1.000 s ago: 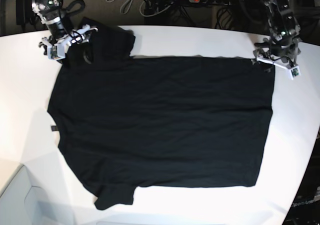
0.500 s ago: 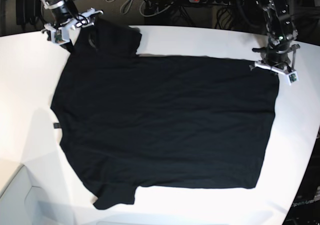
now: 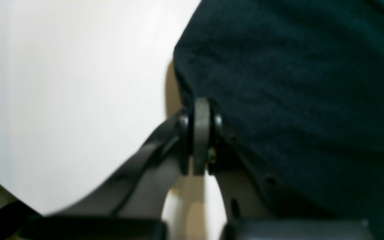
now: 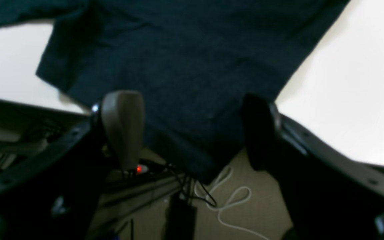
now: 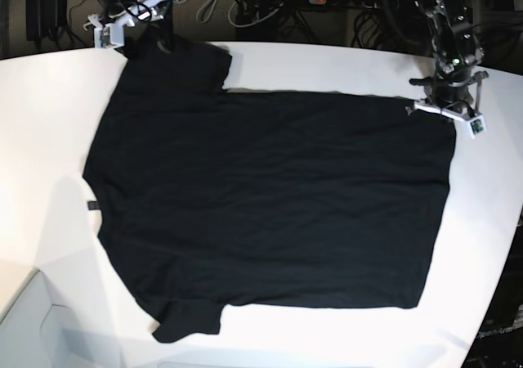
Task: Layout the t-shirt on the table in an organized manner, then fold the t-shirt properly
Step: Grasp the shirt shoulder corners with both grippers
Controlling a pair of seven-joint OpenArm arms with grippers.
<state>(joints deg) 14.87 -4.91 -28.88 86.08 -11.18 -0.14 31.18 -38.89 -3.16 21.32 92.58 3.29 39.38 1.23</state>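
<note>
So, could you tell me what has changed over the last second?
The left gripper closed on the t-shirt at its far hem corner. The right gripper, open, drew back past the table edge. The near edge stayed put.

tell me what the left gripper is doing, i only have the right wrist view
Observer: The left gripper is shut, its jaws pinched together at a corner of the t-shirt.
Operator: which corner
Observer: In the base view it sits at the shirt's far hem corner, on that view's right, over the table.
Operator: is the shirt flat
Observer: Mostly spread out, with both sleeves on the base view's left. The right gripper is open at the far sleeve.
</note>
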